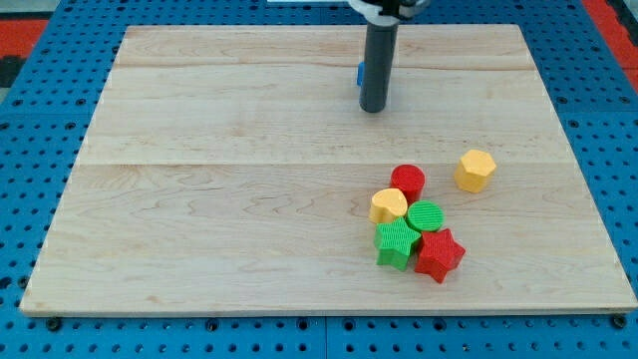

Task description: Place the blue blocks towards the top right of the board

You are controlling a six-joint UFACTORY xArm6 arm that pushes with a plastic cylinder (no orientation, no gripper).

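Blue pegboard surrounds the table [199, 199], where my tip [373, 108] is pressed against a blue block [360, 74], mostly hidden behind the rod near the view's top, seemingly to push it rightward. No claw is fitted. Counted below: two red, two green, two yellow blocks; one blue seen.

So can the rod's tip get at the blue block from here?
Probably yes: my tip stands right in front of the blue block, which only peeks out at the rod's left edge. Nothing else is near; the other blocks cluster toward the wooden board's lower right.
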